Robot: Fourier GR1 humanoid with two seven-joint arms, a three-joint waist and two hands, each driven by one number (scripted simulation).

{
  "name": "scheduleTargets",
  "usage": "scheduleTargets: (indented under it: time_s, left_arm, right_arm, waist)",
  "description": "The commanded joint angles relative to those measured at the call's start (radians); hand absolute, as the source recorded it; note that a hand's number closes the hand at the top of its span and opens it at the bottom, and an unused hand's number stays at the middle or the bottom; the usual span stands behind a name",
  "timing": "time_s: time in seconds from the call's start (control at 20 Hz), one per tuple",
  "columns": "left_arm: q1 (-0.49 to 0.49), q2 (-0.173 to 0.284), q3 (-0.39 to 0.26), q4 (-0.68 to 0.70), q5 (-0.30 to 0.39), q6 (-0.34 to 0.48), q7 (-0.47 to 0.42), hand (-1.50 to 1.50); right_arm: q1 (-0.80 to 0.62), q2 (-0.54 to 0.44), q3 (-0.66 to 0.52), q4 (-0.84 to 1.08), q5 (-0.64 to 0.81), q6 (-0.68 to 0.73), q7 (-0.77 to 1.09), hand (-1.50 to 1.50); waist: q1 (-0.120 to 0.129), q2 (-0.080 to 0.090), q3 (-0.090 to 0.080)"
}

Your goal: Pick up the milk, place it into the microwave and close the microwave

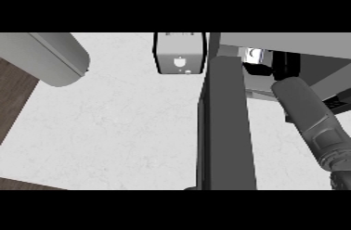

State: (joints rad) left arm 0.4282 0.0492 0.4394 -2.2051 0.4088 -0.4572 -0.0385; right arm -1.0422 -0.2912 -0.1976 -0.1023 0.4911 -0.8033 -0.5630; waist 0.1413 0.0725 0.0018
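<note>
The milk (179, 53) is inside the microwave, right of the open door (226, 127); the right arm reaches inside, fingers hidden, cannot tell.

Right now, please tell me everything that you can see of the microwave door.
The microwave door is a long, flat, dark grey panel, seen from above almost edge-on. It stands open, swung out from the microwave toward the view's lower edge, over the white counter. A white box stands left of its far end. The right forearm passes on its right side; contact cannot be told.
</note>
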Motion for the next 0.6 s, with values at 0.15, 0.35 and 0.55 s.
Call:
scheduleTargets:
  time_s: [0.15, 0.35, 0.55]
  left_arm:
    - [-0.052, 0.02, 0.008, 0.027, -0.046, 0.03, 0.012, -1.5]
    - [-0.044, 0.016, -0.023, 0.042, -0.068, -0.004, -0.001, -1.5]
    - [-0.076, 0.039, -0.044, 0.066, -0.066, -0.022, 0.01, -1.5]
  right_arm:
    - [-0.025, 0.011, 0.034, 0.005, 0.04, -0.012, -0.014, -1.5]
    - [-0.031, 0.014, 0.035, 0.007, 0.041, 0.035, -0.04, -1.5]
    - [-0.061, 0.026, 0.012, -0.01, 0.015, 0.103, -0.071, -1.5]
  waist:
    - [-0.001, -0.001, 0.006]
    - [0.01, 0.0, 0.005]
    - [0.004, 0.004, 0.005]
